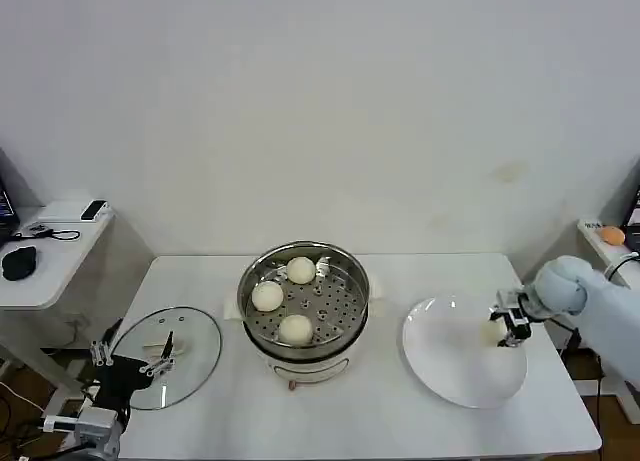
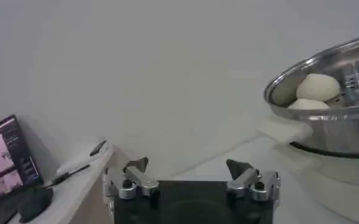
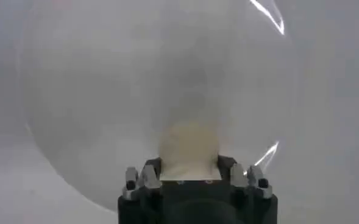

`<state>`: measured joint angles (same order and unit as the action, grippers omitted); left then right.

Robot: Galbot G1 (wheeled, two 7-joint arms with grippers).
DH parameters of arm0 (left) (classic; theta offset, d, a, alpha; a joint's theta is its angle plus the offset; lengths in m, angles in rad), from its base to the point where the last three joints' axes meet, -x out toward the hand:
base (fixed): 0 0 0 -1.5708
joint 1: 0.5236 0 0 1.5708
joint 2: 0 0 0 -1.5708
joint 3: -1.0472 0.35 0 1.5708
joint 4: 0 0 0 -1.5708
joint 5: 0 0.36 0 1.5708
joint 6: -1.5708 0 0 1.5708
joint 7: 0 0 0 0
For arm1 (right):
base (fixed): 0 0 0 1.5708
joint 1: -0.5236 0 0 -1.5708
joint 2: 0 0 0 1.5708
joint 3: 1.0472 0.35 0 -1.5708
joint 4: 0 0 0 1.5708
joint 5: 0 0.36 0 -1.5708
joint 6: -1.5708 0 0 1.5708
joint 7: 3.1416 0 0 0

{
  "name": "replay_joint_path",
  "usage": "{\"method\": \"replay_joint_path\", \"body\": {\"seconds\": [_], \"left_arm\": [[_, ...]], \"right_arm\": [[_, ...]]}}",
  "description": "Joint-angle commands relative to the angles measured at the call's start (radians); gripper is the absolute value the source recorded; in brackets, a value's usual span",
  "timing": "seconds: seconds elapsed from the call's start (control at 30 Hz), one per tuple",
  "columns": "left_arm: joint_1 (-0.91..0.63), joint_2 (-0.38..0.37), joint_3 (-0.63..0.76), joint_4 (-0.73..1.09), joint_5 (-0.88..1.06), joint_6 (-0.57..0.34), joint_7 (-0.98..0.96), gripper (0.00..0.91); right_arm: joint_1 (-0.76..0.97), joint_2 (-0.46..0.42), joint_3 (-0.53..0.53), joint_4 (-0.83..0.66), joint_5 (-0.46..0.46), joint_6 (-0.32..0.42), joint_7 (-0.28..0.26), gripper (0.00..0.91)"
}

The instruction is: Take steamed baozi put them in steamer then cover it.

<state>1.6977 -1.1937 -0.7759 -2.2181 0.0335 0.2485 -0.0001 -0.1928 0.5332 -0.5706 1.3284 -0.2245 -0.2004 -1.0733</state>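
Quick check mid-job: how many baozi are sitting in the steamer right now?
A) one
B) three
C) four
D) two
B: the head view shows three baozi on the perforated floor of the steamer, while the right pincer is closed around the fourth baozi over the white plate.

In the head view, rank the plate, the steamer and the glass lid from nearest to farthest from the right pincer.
1. Plate: right side of the table, directly under the right pincer, which grips a baozi over it.
2. Steamer: table centre, holding three baozi.
3. Glass lid: far left, beside the left pincer.
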Motion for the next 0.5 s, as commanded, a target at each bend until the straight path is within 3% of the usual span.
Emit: {"method": "replay_joint_path", "body": {"seconds": [0.03,0.27,0.5], "left_arm": [[-0.005,0.001,0.012,-0.005,0.005,0.001,0.000,0.907],[-0.017,0.001,0.027,-0.009,0.010,0.003,0.001,0.907],[-0.030,0.001,0.037,-0.008,0.019,0.005,0.001,0.907]], "right_arm": [[0.312,-0.030,-0.199,0.128,0.159,-0.084,0.005,0.625],[0.629,0.035,-0.436,0.218,0.358,-0.170,0.038,0.635],[0.818,0.201,-0.609,0.268,0.565,-0.286,0.120,0.645]]}}
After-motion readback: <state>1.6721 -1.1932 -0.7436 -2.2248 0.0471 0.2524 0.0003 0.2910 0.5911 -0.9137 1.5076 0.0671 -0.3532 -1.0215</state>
